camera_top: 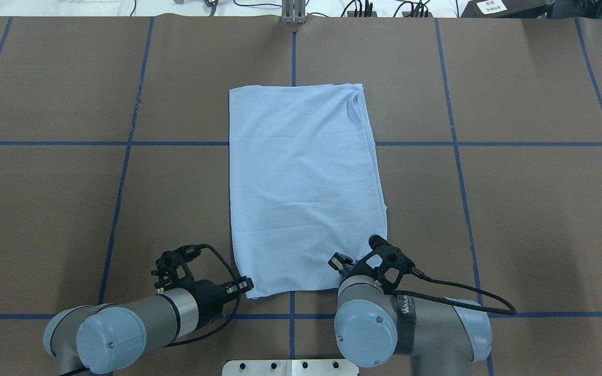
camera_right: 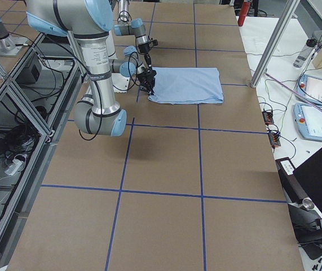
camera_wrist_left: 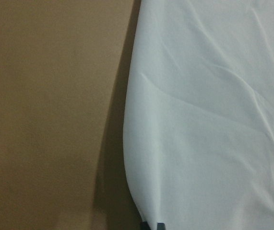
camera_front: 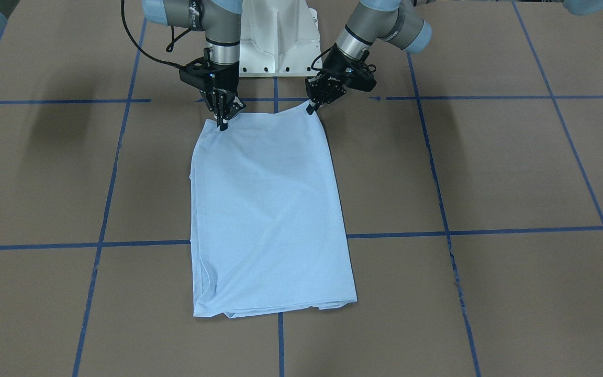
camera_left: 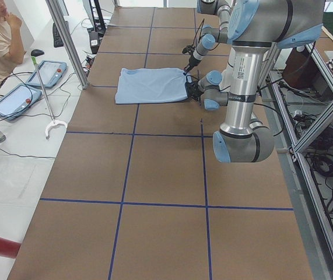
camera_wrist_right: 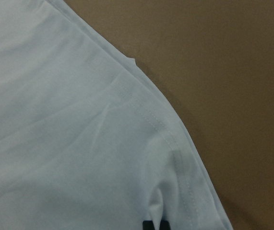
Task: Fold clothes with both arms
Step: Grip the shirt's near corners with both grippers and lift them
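Left gripper (camera_front: pixel 311 109) and right gripper (camera_front: pixel 223 124) pinch near corners of the shirt (camera_front: pixel 270 209), where either thin hold may slip on lifting.

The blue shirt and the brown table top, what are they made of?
The T-shirt looks like soft, thin knit fabric, maybe cotton: matte, creasing gently, with stitching along its edge. The table cover looks like brown paper or card, flat and dull, though it could be another kind of sheet. The blue grid lines look like stuck-on tape.
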Available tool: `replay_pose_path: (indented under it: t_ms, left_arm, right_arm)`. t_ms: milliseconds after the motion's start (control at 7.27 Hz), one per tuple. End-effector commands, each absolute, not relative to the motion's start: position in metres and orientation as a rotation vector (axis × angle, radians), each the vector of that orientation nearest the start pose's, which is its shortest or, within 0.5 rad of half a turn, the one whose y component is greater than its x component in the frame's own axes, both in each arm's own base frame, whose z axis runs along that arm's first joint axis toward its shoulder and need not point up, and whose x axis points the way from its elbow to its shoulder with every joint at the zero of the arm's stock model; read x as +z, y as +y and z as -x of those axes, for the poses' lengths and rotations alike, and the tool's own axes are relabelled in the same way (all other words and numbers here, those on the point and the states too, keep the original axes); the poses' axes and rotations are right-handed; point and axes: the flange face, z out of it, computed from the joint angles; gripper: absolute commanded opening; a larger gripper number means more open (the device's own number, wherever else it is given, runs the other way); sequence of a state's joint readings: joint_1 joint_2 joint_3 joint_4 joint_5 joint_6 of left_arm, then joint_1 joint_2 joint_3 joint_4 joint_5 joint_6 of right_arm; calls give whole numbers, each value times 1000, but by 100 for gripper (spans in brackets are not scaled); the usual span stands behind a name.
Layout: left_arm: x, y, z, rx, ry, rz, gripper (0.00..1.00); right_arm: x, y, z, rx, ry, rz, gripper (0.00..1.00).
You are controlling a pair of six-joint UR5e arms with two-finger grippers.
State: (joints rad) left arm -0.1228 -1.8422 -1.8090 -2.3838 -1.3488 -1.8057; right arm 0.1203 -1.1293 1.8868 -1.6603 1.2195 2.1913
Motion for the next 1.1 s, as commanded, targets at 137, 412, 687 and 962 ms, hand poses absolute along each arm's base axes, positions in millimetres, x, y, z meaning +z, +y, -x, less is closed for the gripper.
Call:
replay_pose_path:
  t_ms: [137,412,687,962]
  left_arm:
    - [263,-217,-500,-400,1395,-118,0]
    - [205,-201,-412,-364,1394,-80,0]
    - [174,-190,-375,-323,1367,-30,0]
    - [180,-192,-393,-318,1327,-32,0]
  right_arm:
    - [245,-241,541,847,-849,-139,0]
    - [197,-224,479,834,-886,-112,0]
    - [163,-197,425,793,-906,-76,0]
    - [160,-195,444,783,-894,-81,0]
